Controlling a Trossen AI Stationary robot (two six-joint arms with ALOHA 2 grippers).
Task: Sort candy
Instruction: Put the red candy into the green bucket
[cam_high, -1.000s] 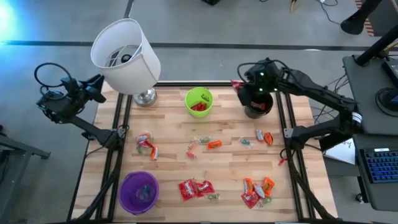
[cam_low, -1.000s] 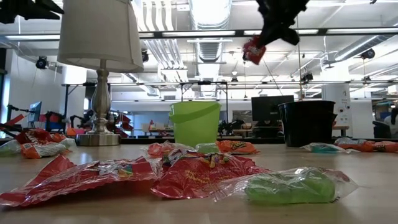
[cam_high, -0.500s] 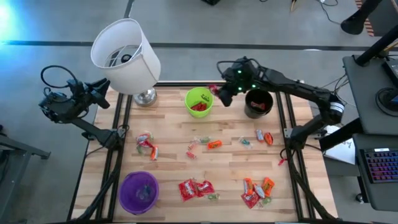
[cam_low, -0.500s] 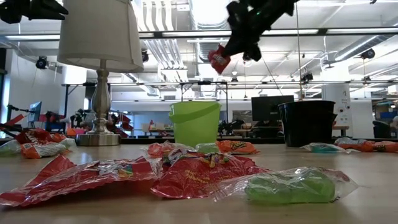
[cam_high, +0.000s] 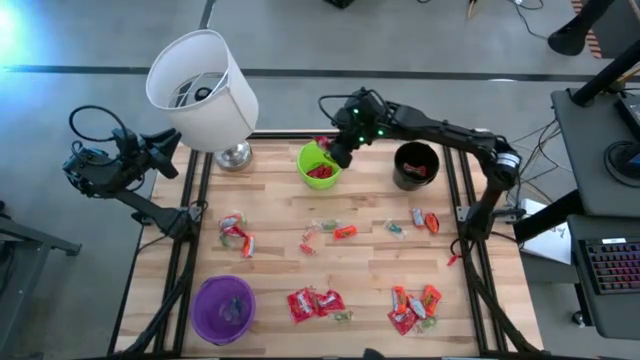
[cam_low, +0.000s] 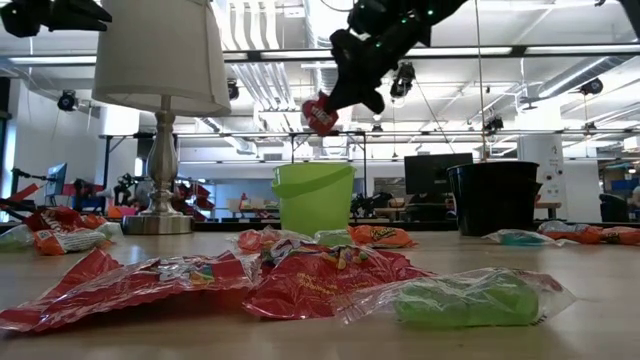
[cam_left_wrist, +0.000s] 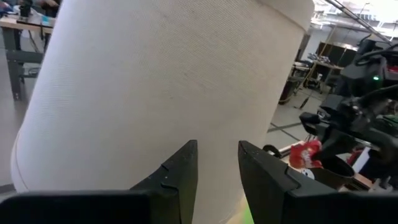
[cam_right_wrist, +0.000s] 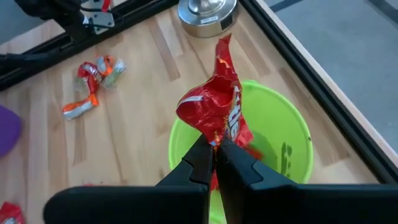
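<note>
- Up close in the low view there's loose candy on the table: red flat packets (cam_low: 320, 275) and a green clear-wrapped sweet (cam_low: 470, 298), all waiting to be sorted.
- Further back, more orange-red pieces (cam_high: 343, 231) sit mid-table, with the purple cup (cam_high: 223, 306) at the near edge.
- The step in hand looks like a drop-off. The right gripper (cam_right_wrist: 212, 148) is pinched tight on a red packet (cam_right_wrist: 219, 112) and hangs right over the green cup (cam_high: 320, 164), which already has red ones in it.
- Next move, I'd guess: spread the fingers so it falls inside the rim, not onto the wood.
- A second ago that arm was over the black cup (cam_high: 416, 165); it has swung across to the green one.
- Left gripper (cam_left_wrist: 217, 165) idles off the far left corner by the lamp (cam_high: 205, 90), fingers a narrow gap apart, holding nothing.
</note>
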